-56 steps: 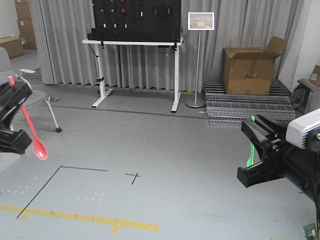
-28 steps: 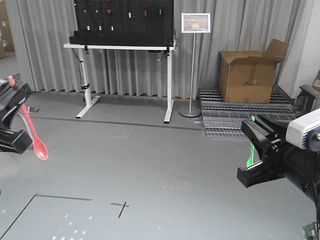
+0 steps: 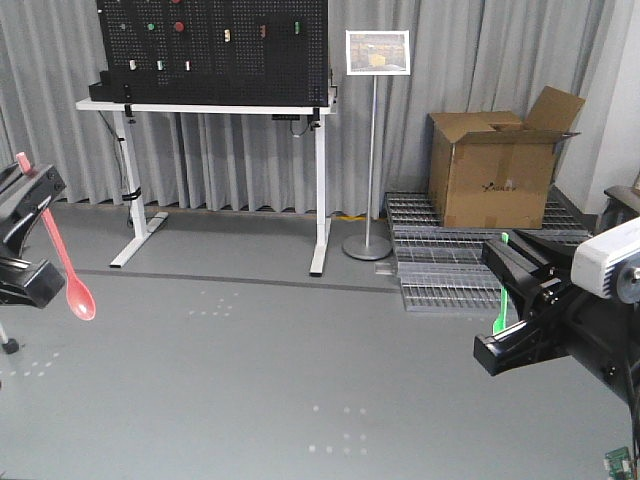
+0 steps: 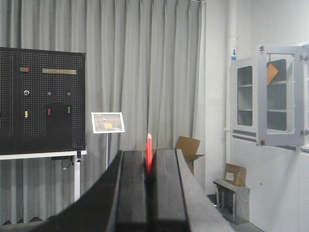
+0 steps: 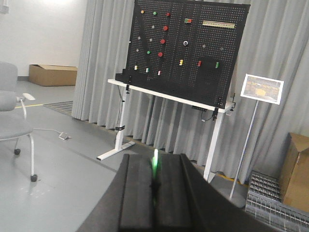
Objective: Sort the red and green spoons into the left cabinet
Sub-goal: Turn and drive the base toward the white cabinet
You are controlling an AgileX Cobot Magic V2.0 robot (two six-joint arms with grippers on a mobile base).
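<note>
My left gripper (image 3: pixel 40 240) at the far left of the front view is shut on the red spoon (image 3: pixel 79 298), which hangs bowl down and to the right. In the left wrist view the red handle tip (image 4: pixel 149 151) sticks up between the closed pads of the left gripper (image 4: pixel 148 166). My right gripper (image 3: pixel 510 300) at the right is shut on the green spoon (image 3: pixel 499 312). Its glowing tip (image 5: pixel 155 163) shows between the closed pads of the right gripper (image 5: pixel 154 179). A light grey cabinet (image 4: pixel 251 188) with shelves and an open glazed door stands at the right of the left wrist view. I cannot tell if it is the left cabinet.
A white-legged table (image 3: pixel 318 190) carrying a black pegboard (image 3: pixel 210 50) stands ahead before grey curtains. A sign on a stand (image 3: pixel 376 52), an open cardboard box (image 3: pixel 490 180) on metal grating (image 3: pixel 440 270) and a grey chair (image 5: pixel 12 111) are around.
The whole view has moved forward toward the pegboard table, and the floor tape marks have slid out at the bottom. Both grippers hold their spoons as before.
</note>
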